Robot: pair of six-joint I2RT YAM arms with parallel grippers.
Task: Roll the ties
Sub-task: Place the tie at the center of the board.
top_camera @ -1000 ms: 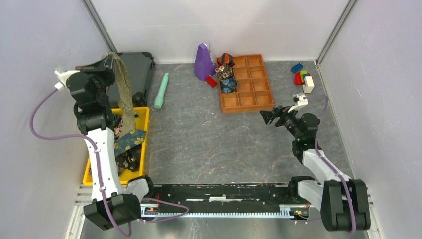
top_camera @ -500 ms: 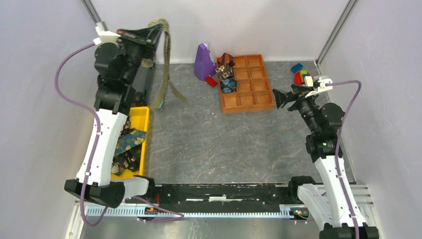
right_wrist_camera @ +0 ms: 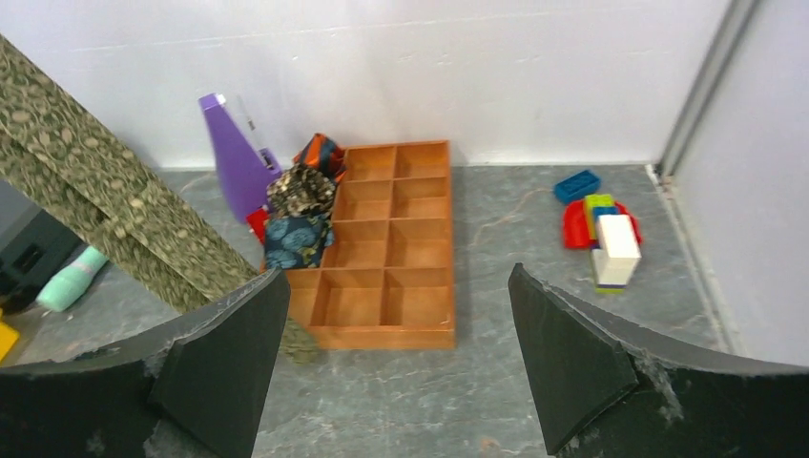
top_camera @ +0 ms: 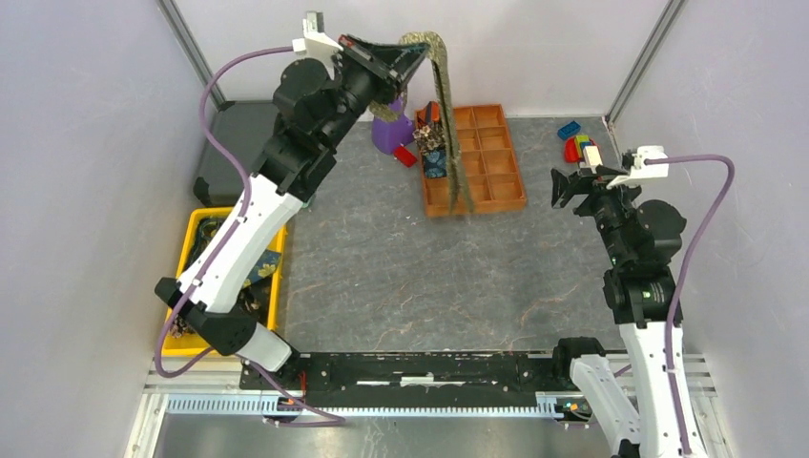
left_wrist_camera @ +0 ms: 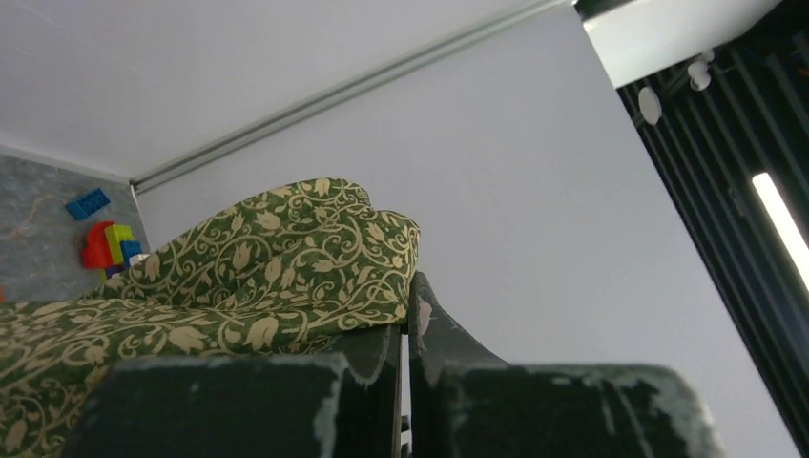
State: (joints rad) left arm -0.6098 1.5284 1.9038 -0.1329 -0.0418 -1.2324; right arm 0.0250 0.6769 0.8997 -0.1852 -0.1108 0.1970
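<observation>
We hold our left gripper [top_camera: 408, 55] clamped shut near the top of the long olive-gold patterned fabric tie [top_camera: 448, 114], high up so that, we judge, the strip hangs free and untangled. Its long axis runs near vertical, with the loose tip pointing down over the orange wooden compartment tray [top_camera: 506, 202]. Our right gripper [top_camera: 565, 187] stands with jaws wide apart, facing it.

Grey marbled table [top_camera: 401, 272]. Back centre: orange compartment tray [top_camera: 487, 167], with a purple wedge [top_camera: 389, 132] just left of it. Back right corner: coloured toy blocks [top_camera: 578, 145]. Left edge: yellow bin [top_camera: 280, 286], dark case [top_camera: 224, 143] behind it. Teal cylinder [right_wrist_camera: 65, 280] near the case.
</observation>
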